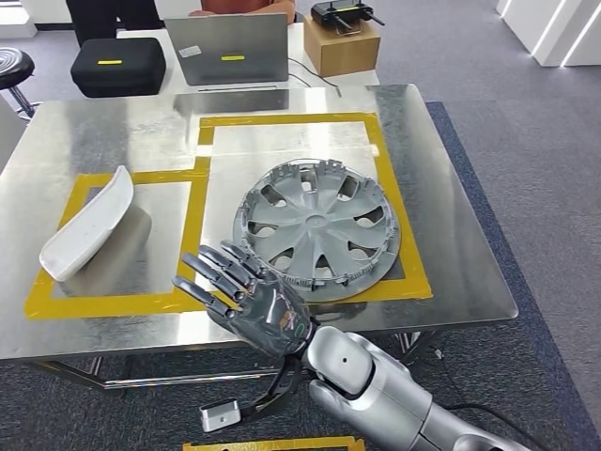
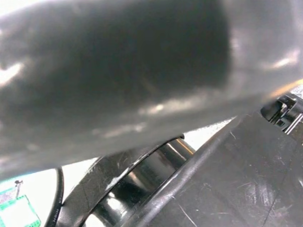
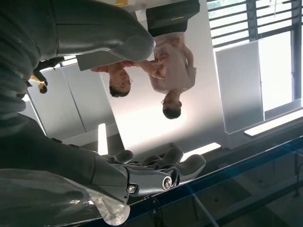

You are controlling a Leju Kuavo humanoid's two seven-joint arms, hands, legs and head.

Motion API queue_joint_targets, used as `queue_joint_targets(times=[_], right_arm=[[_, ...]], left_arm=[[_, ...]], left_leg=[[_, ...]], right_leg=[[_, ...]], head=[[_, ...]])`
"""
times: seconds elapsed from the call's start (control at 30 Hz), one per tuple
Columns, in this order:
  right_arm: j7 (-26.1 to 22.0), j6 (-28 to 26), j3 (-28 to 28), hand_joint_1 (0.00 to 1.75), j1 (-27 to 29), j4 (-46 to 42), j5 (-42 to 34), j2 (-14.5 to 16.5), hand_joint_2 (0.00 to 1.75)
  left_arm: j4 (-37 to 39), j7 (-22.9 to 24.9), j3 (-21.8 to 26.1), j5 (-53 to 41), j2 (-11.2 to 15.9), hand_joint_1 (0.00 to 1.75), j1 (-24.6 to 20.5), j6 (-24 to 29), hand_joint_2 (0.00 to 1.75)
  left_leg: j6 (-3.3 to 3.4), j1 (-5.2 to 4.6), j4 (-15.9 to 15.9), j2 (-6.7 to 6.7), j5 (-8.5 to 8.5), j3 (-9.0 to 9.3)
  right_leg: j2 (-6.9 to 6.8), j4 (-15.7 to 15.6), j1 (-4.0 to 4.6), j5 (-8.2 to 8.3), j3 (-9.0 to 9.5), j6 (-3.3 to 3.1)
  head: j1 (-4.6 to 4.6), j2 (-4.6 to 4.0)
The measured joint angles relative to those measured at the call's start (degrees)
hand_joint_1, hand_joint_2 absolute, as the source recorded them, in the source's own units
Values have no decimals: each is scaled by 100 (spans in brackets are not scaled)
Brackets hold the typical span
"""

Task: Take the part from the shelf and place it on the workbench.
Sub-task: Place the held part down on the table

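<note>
A grey wheel cover (image 1: 316, 228) lies flat on the steel workbench (image 1: 454, 244), inside the right yellow-taped square. A white curved part (image 1: 88, 224) lies tilted in the left taped rectangle. My right hand (image 1: 248, 301) hovers over the bench's front edge, just left of and nearer than the wheel cover, palm down, fingers spread, holding nothing. In the right wrist view the same hand (image 3: 157, 172) shows straight fingers (image 3: 185, 165) with nothing in them. A blurred grey mass of my left hand (image 2: 107, 71) sits right at the lens, and its fingers cannot be made out.
Behind the bench stand a grey laptop (image 1: 228, 49), a black case (image 1: 117, 66) and a cardboard box (image 1: 342, 45) with a controller on top. A person (image 1: 240, 6) sits behind the laptop. A black stool (image 1: 14, 70) is at far left.
</note>
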Motion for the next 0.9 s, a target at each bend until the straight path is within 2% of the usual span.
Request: queue_joint_targets(times=[0.1,0.13,0.17,0.2,0.27,0.3,0.33,0.37,0.43,0.47,0.5,0.53,0.6,0.63,0.67,0.73,0.77,0.8,0.83,0.87,0.9], right_arm=[[27,-11,25,0,-22,-5,4,-1,175],[39,-16,28,0,-30,-9,6,-3,175],[51,-23,31,0,-40,-14,9,-6,175],[65,-28,33,0,-45,-17,11,-10,175],[87,-34,39,0,-38,-17,20,-23,175],[101,-34,43,0,-25,-17,27,-33,175],[110,-34,47,0,-12,-17,34,-44,175],[119,-34,51,0,-5,-17,43,-54,175],[134,-34,60,0,-4,-17,52,-63,175],[142,-34,64,0,-5,-19,56,-64,175],[151,-36,69,0,-5,-21,58,-66,175],[159,-37,72,0,-5,-24,59,-69,175],[170,-37,77,0,-1,-30,61,-75,175],[175,-34,78,0,1,-31,62,-75,175],[182,-31,79,0,2,-32,62,-75,175],[202,-26,80,0,5,-34,63,-75,175],[213,-23,81,0,10,-34,63,-76,175],[222,-20,81,0,18,-34,63,-77,175],[228,-17,82,0,28,-34,63,-77,175],[233,-14,82,0,36,-34,63,-77,175],[240,-11,82,0,41,-35,63,-77,175]], left_arm=[[0,-3,0,17,16,0,-3,-1,0],[0,-4,-1,25,18,0,-5,-1,0],[0,-4,-1,31,19,0,-11,-1,0],[0,-4,-2,35,19,0,-16,-1,0],[0,-4,-4,41,18,0,-19,-1,0],[0,-4,-4,45,17,0,-14,-1,0],[0,-4,-4,49,17,0,-8,1,0],[0,-4,-4,55,16,0,-3,2,0],[-1,-4,-5,74,13,0,-1,8,0],[-2,-4,-6,83,13,0,-4,13,0],[-2,-4,-7,90,14,0,-5,19,0],[-3,-4,-8,93,16,0,-4,24,0],[-3,-4,-13,99,17,0,10,33,0],[-3,-4,-19,102,17,0,19,39,0],[-3,-4,-28,104,17,0,28,45,0],[-2,-4,-54,111,15,0,36,57,0],[-2,-4,-68,118,15,0,38,61,0],[-2,-4,-81,127,14,0,40,65,0],[-2,-3,-91,136,14,0,43,69,0],[-2,-3,-97,142,12,0,45,72,0],[-2,-2,-99,146,11,0,47,75,0]], left_leg=[[93,-4,-37,-1,53,13],[118,12,-104,4,106,33],[144,30,-170,9,156,47],[161,48,-223,15,199,51],[167,46,-234,17,232,16],[156,49,-228,17,243,-5],[139,55,-219,17,256,-25],[120,67,-205,16,267,-47],[58,102,-148,8,276,-99],[13,110,-110,-1,278,-133],[-36,107,-71,-12,284,-162],[-82,100,-43,-23,297,-190],[-159,102,-18,-35,336,-232],[-188,113,11,-34,297,-260],[-212,121,116,-29,176,-308],[-239,126,663,-19,-298,-487],[-244,124,1055,-17,-557,-594],[-242,122,1395,-17,-737,-667],[-228,119,1587,-17,-806,-663],[-203,113,1570,-18,-762,-562],[-166,102,1340,-18,-633,-361]], right_leg=[[-5,-41,-18,41,11,78],[10,-26,-15,7,-4,99],[36,72,-13,-99,-54,113],[66,295,-13,-271,-153,121],[107,1020,-22,-675,-437,138],[111,1341,-31,-796,-551,152],[111,1485,-43,-814,-583,169],[110,1403,-61,-726,-502,188],[112,673,-110,-431,-61,242],[135,332,-119,-323,155,241],[157,108,-125,-278,290,228],[182,35,-119,-291,332,193],[197,70,-109,-265,283,82],[190,79,-106,-245,246,23],[178,81,-106,-209,204,-35],[148,78,-91,-124,99,-124],[135,79,-74,-79,41,-149],[123,81,-53,-34,-20,-161],[113,84,-32,12,-82,-168],[108,85,-12,57,-140,-170],[106,86,6,101,-194,-168]], head=[[-4,0],[-1,0],[8,0],[18,0],[34,0],[37,0],[35,0],[34,0],[36,0],[46,1],[56,1],[60,2],[56,1],[41,1],[25,0],[-18,1],[-31,0],[-38,0],[-39,0],[-39,0],[-39,0]])
